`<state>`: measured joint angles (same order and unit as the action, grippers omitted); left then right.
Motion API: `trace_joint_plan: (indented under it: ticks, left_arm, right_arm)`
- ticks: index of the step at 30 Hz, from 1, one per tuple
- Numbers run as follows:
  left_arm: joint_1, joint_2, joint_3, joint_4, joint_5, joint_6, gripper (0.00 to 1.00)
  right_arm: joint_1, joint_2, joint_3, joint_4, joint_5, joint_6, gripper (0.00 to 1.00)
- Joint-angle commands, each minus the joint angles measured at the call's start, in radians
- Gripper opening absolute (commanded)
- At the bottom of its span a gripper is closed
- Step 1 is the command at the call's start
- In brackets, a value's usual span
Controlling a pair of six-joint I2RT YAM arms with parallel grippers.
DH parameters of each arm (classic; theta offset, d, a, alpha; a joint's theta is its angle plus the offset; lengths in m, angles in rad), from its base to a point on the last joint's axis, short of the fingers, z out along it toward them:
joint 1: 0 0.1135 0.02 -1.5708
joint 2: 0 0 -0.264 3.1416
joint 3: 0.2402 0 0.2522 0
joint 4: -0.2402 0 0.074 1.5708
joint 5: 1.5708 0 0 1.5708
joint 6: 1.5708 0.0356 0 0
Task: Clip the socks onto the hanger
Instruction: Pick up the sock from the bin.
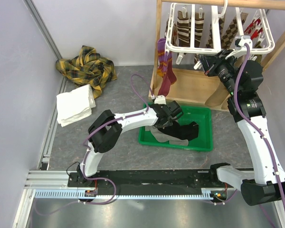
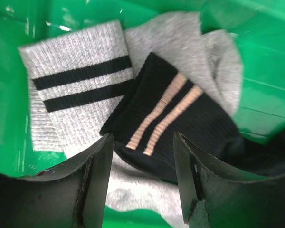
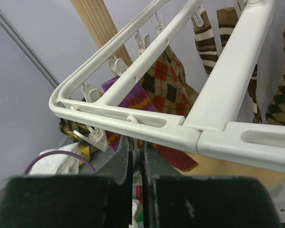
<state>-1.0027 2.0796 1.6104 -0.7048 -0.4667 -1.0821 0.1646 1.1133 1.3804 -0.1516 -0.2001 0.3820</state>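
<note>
left jaws parted over 1 black sock (image 2: pixel 180 118) | 1 grey sock (image 2: pixel 80 80) touching | right jaws clenched under 1 hanger (image 3: pixel 147 124)

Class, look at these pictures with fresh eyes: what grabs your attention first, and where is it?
The bright green tray at the table's centre stands out, holding a grey sock with black bands and a black sock with tan stripes, the left end effector open just above them. At the back right, a white hanger carries patterned socks, the right end effector shut just beneath its frame.
</note>
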Motion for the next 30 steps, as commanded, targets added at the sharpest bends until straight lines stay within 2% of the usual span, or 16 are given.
trace_joint_plan:
  ticks: [1, 14, 21, 30]
  left_arm:
    - [0.009, 0.020, 0.010, -0.001, 0.000, -0.110, 0.59]
    - [0.016, -0.062, -0.119, 0.005, -0.038, -0.249, 0.59]
    - [0.026, -0.088, -0.141, 0.080, -0.046, -0.231, 0.58]
    - [0.026, -0.115, -0.107, 0.136, -0.043, -0.183, 0.53]
  right_arm:
    - [0.029, -0.027, -0.001, -0.100, -0.050, -0.020, 0.00]
    - [0.039, -0.030, -0.001, -0.106, -0.039, -0.038, 0.00]
    - [0.039, -0.030, 0.000, -0.108, -0.038, -0.040, 0.00]
    - [0.041, -0.030, 0.000, -0.111, -0.036, -0.042, 0.00]
